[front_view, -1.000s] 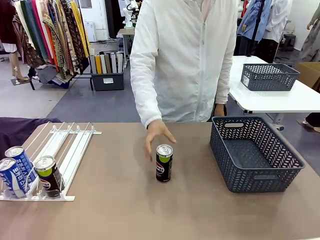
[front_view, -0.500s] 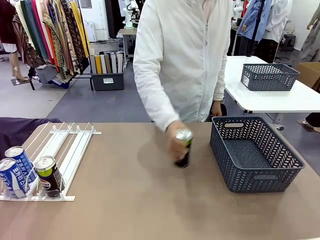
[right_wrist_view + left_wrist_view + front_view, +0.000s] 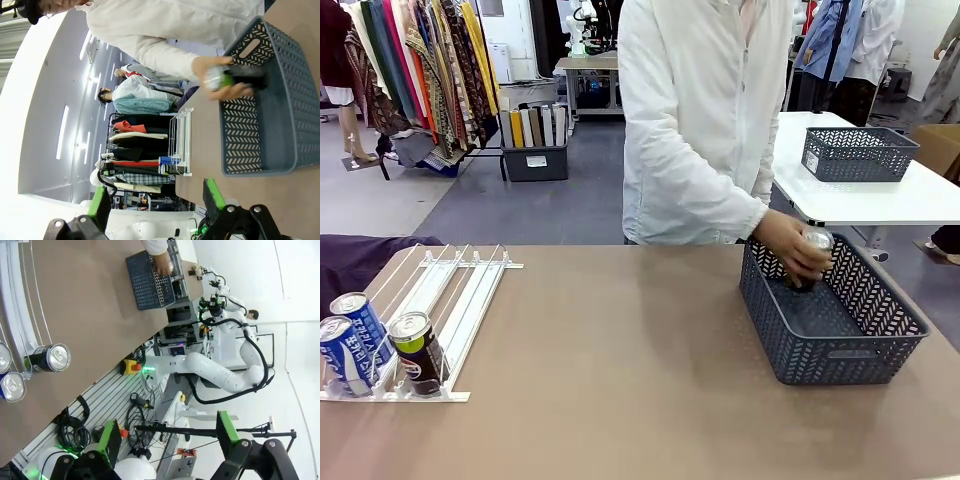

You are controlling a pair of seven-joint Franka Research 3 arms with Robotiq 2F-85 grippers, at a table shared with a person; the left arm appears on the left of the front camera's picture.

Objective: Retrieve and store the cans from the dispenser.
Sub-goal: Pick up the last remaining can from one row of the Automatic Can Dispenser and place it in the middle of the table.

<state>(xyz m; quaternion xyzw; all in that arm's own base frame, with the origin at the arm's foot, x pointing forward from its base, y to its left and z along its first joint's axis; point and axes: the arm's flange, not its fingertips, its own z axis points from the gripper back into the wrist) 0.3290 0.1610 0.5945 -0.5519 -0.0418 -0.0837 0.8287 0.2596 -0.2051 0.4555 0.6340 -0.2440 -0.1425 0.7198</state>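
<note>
A person's hand [image 3: 788, 250] holds a black can [image 3: 813, 252] with a silver top just inside the dark grey basket [image 3: 840, 345] at the table's right. The same can [image 3: 225, 80] shows in the right wrist view, gripped over the basket [image 3: 260, 145]. The white wire dispenser [image 3: 460, 300] lies at the left with two blue and white cans [image 3: 360, 322] and one black can [image 3: 418, 350] at its near end. My left gripper [image 3: 167, 422] is open, well off from the black can [image 3: 50, 357]. My right gripper [image 3: 155, 187] is open too, with nothing between its fingers.
The person in a white jacket [image 3: 710, 120] stands at the table's far side. A second grey basket [image 3: 858, 152] sits on a white table behind. Dark cloth [image 3: 355, 262] lies at the far left edge. Bare brown tabletop [image 3: 620, 350] spans the middle.
The person took the black can from the middle of the table and carried it right, into the top of the basket. The cans in the dispenser have not moved.
</note>
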